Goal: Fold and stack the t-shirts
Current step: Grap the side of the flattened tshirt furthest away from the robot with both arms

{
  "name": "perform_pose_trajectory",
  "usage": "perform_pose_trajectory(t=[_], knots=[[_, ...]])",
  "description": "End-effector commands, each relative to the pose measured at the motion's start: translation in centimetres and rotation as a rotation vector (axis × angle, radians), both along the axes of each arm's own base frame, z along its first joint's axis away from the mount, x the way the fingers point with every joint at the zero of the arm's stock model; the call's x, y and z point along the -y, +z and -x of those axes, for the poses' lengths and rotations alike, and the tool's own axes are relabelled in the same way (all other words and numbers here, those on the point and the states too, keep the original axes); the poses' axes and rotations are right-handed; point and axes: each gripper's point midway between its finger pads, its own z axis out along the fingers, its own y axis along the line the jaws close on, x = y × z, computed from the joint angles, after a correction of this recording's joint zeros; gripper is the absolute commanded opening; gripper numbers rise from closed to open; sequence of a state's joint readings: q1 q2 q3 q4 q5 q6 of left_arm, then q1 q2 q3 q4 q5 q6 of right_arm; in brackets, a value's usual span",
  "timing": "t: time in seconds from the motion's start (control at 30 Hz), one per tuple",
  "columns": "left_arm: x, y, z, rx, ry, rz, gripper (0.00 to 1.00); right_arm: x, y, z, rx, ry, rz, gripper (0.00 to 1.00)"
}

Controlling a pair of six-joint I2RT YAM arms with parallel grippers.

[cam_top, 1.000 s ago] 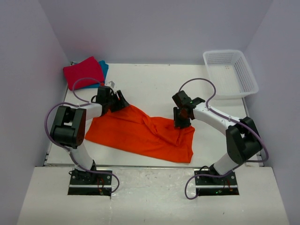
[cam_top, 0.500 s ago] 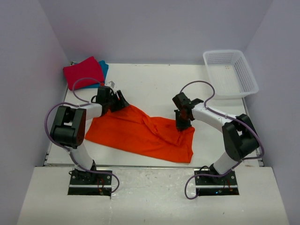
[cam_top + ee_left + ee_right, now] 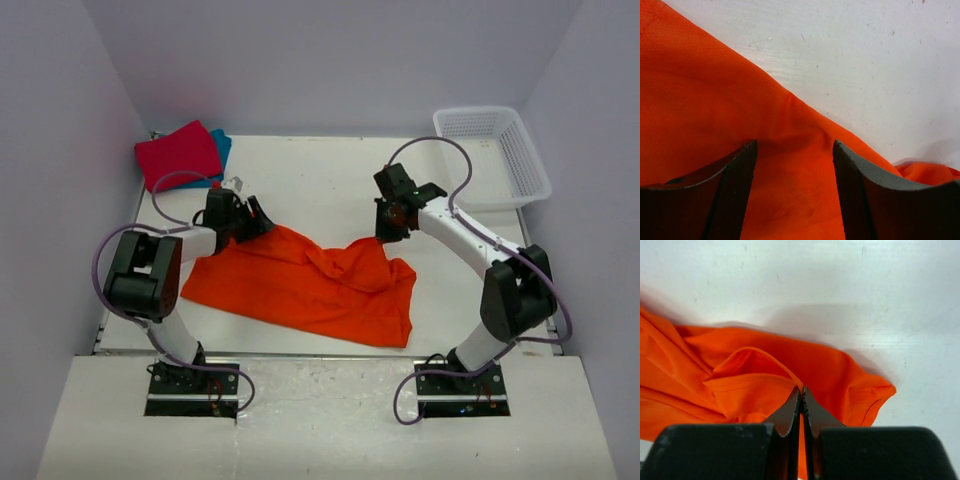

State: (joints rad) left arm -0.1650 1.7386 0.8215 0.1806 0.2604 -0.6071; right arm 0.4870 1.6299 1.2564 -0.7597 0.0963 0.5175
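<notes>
The orange t-shirt [image 3: 300, 285] near the table's [image 3: 320, 180] front edge is plain and bright. At the far left corner, the crimson t-shirt [image 3: 178, 152] and the teal t-shirt [image 3: 222, 145] are plain too. The table is white; the basket [image 3: 490, 150] at its far right corner is white lattice.

Top view: bright, even, diffuse light from above; white table [image 3: 320, 170] slightly washed, no hard glare. Soft, short shadows under the arms [image 3: 455, 235]. Focus sharp throughout. Left wrist view: left fingers [image 3: 730, 200] dark, soft-edged; orange shirt [image 3: 700, 100] weave crisp. Right wrist view: broad soft shadow on table beyond shirt; right fingers [image 3: 715, 450] blurred.
</notes>
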Motion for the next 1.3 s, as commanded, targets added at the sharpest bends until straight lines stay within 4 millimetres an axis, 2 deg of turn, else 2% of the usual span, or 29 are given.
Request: perform_pose_trajectory(t=[0.0,0.13,0.17,0.23,0.27,0.33,0.37,0.43,0.47,0.53,0.57,0.6,0.63,0.67,0.73,0.77,0.9,1.27], knots=[[-0.5,-1.4,2.6,-0.085,0.018,-0.033,0.64,1.5,1.9,-2.1,0.047,-0.025,0.042,0.00],[-0.3,2.7,1.5,0.029,0.028,-0.065,0.73,2.3,2.2,-3.2,0.051,-0.033,0.052,0.00],[-0.9,4.8,0.4,0.088,0.063,-0.093,0.74,2.3,2.3,-3.5,0.049,-0.032,0.048,0.00],[-1.5,6.1,-0.1,0.100,0.086,-0.134,0.77,2.3,2.4,-4.0,0.050,-0.025,0.044,0.00],[-2.1,7.8,-1.3,0.126,0.122,-0.165,0.77,2.1,2.8,-4.3,0.057,-0.018,0.041,0.00],[-3.0,8.5,-1.7,0.106,0.144,-0.220,0.78,1.9,2.6,-4.7,0.046,-0.006,0.043,0.00],[-4.1,9.2,-2.5,0.087,0.191,-0.270,0.78,1.8,3.1,-5.2,0.060,-0.007,0.040,0.00],[-4.8,9.8,-3.3,0.079,0.215,-0.314,0.77,1.6,3.0,-5.6,0.058,0.002,0.042,0.00],[-5.3,10.3,-4.5,0.080,0.245,-0.344,0.77,1.6,3.4,-5.9,0.062,-0.001,0.043,0.00],[-6.2,9.4,-4.6,0.028,0.262,-0.399,0.74,1.5,3.5,-6.2,0.060,0.007,0.045,0.00],[-6.4,9.0,-5.6,0.017,0.273,-0.422,0.72,1.4,3.9,-6.4,0.067,0.009,0.042,0.00],[-6.8,8.3,-5.5,-0.020,0.273,-0.440,0.67,1.4,4.0,-6.5,0.068,0.008,0.040,0.00],[-6.9,8.5,-6.1,-0.021,0.277,-0.444,0.65,1.3,4.1,-6.4,0.070,0.012,0.033,0.00],[-7.0,7.0,-6.3,-0.054,0.271,-0.462,0.64,1.4,4.2,-6.3,0.071,0.011,0.031,0.00],[-7.2,6.5,-7.0,-0.065,0.274,-0.481,0.61,1.4,4.2,-6.2,0.070,0.015,0.030,0.00],[-7.6,5.0,-6.8,-0.108,0.275,-0.505,0.58,1.4,4.2,-6.1,0.071,0.018,0.032,0.00],[-8.4,3.1,-7.7,-0.163,0.287,-0.554,0.56,1.5,3.7,-5.9,0.060,0.022,0.040,0.00],[-9.7,3.2,-9.4,-0.157,0.318,-0.573,0.57,1.3,3.2,-6.0,0.050,0.033,0.035,0.00]])
